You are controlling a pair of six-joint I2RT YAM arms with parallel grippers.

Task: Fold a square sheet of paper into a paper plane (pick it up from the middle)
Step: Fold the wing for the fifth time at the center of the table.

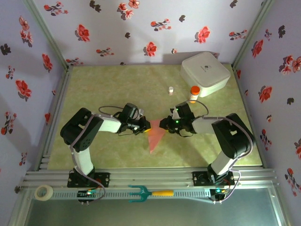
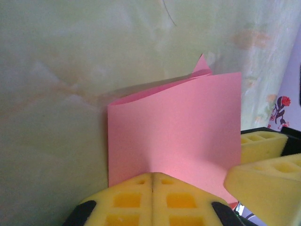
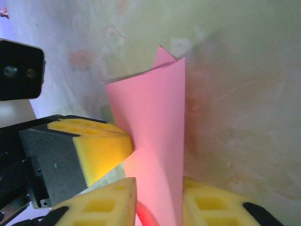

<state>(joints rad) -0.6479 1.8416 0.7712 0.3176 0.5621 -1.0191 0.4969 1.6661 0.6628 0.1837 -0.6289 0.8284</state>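
- While I watch from the top camera, both arms meet at the middle of the pale green table (image 1: 108,89), with the thin salmon-pink sheet of paper (image 1: 155,136) folded between them.
- My left gripper (image 2: 153,178) is clenched on the paper's lower edge, its yellow foam pads (image 2: 127,200) pressed together.
- My right gripper (image 3: 160,190) stands with jaws apart around the sheet; whether a pad touches it, I cannot tell.

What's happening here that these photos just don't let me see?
Top view: the left gripper and right gripper cover the upper part of the folded pink paper.
Left wrist view: yellow pads hide the paper's lower edge.
Right wrist view: the frame's bottom cuts off the fingers, so the right grip is uncertain.
Top view: the orange-capped bottle has a label too small to read.
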